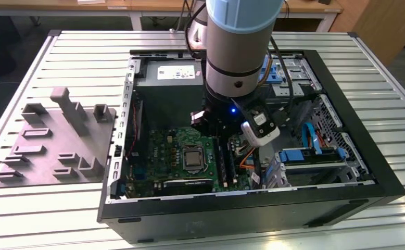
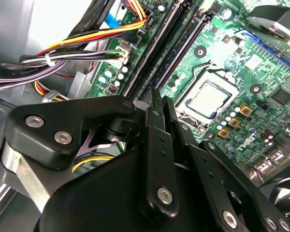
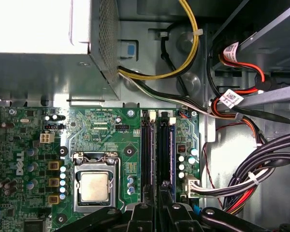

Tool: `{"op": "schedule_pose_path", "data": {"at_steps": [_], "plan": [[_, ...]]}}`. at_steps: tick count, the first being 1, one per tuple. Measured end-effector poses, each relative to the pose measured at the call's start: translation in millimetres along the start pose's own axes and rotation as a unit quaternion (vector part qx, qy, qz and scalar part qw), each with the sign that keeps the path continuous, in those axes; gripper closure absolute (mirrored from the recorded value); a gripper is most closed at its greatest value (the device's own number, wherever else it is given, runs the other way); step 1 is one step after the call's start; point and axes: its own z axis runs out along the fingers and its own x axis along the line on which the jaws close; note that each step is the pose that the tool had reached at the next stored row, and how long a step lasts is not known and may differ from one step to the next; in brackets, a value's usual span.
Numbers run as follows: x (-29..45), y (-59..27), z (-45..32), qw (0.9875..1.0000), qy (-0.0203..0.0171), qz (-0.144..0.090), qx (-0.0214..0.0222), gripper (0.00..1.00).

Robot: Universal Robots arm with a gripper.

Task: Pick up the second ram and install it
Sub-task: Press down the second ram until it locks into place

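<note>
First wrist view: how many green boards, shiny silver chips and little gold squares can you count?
Green board: 1
Shiny silver chip: 1
Little gold squares, in a row beside the chip: 3
Total: 5

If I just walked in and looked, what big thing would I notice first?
First you'd see the big grey robot arm reaching down into an open black computer case on a ribbed metal table. Its black tool hangs right over the long dark memory slots on the green motherboard. Beside them sits the shiny square processor, and bundles of coloured cables run past.
</note>
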Motion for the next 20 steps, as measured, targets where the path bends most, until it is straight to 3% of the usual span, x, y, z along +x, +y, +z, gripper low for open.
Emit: {"op": "schedule_pose_path", "data": {"at_steps": [9,11,20], "plan": [[0.0,0.0,0.0,1.0,0.0,0.0,0.0001,0.82],[0.0,0.0,0.0,1.0,0.0,0.0,0.0002,0.9],[0.1,1.6,0.1,1.0,-0.0001,0.0,-0.0003,0.9]]}}
